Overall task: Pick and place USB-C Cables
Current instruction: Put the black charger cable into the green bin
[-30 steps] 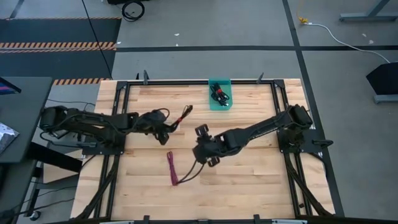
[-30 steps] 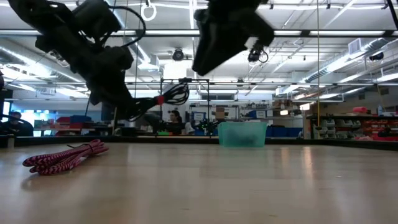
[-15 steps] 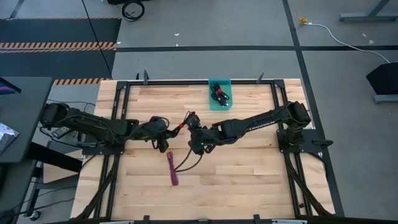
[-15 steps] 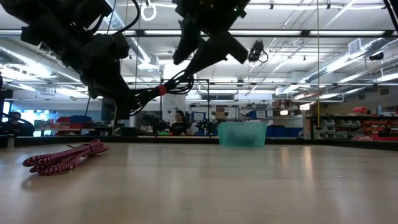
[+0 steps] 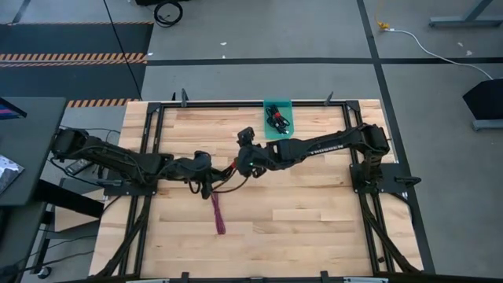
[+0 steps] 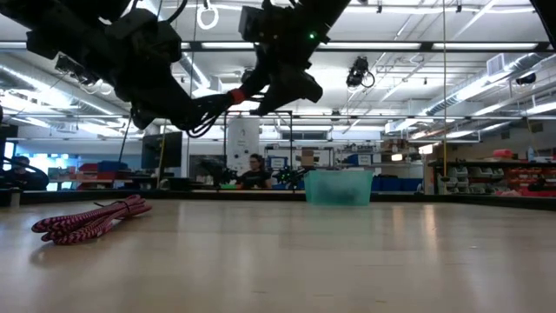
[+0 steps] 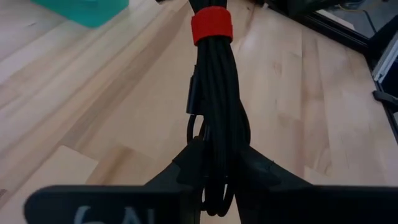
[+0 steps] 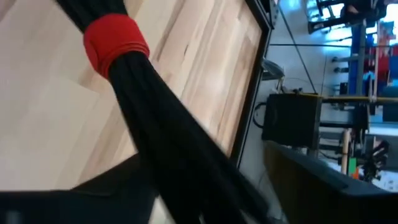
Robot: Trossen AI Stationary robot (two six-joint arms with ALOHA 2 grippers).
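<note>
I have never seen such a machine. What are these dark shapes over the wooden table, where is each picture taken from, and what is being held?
These are two robot arms at a wooden table. One picture looks straight down, one looks level across the table, and two come from cameras on the wrists. The left gripper and the right gripper meet above the table, the left holding one black cable bundle with a red tie and the right closing on it, as in a handover. A purple-magenta cable lies on the table. A teal bin at the far edge holds more cables.

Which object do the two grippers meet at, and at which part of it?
They meet at one black bundled cable with a red tie. The left gripper clamps one end of the bundle; the right gripper is closing on the other side of the tie.
</note>
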